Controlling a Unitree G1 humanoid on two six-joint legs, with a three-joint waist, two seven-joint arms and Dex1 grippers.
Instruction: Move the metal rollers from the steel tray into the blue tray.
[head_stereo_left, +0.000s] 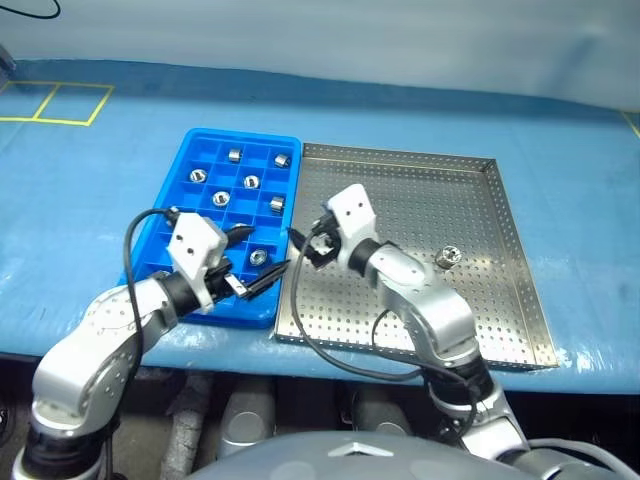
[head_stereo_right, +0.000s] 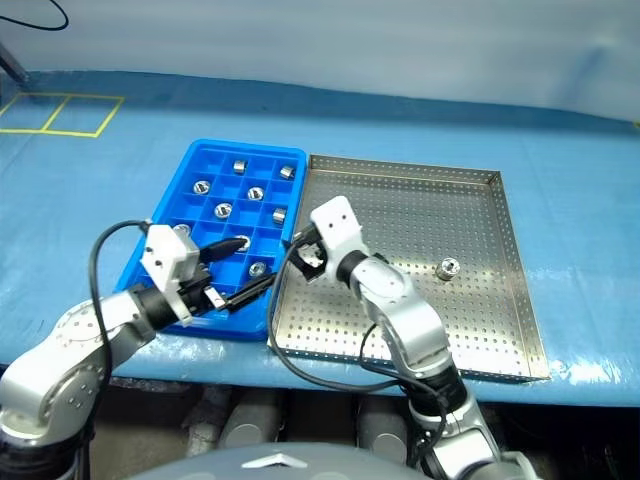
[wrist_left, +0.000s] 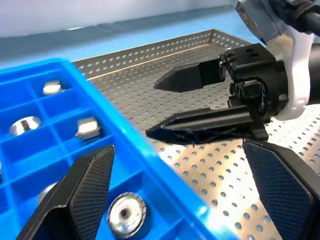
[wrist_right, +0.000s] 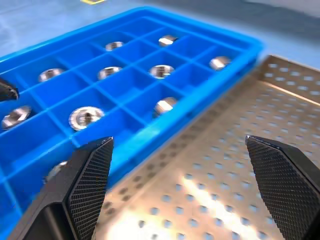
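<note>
The blue tray (head_stereo_left: 243, 134) lies on the left with several metal rollers (head_stereo_left: 250, 182) in its cells. To its right, the two touching, sits the steel tray (head_stereo_left: 480, 300), where one metal roller (head_stereo_left: 447, 257) stands right of middle. My left gripper (head_stereo_left: 257, 255) hangs open over the blue tray's near right corner, above a roller (wrist_left: 124, 215) in a cell. My right gripper (head_stereo_left: 304, 247) is open and empty just over the steel tray's left edge, its tips toward the blue tray (wrist_right: 140, 132). The left wrist view shows the right gripper (wrist_left: 155, 107) with its jaws apart.
Both trays rest on a table under a blue cover (head_stereo_left: 90, 200). Yellow tape lines (head_stereo_left: 60, 102) mark the far left. The table's front edge (head_stereo_left: 400, 365) runs just before the trays. Black cables loop from both wrists.
</note>
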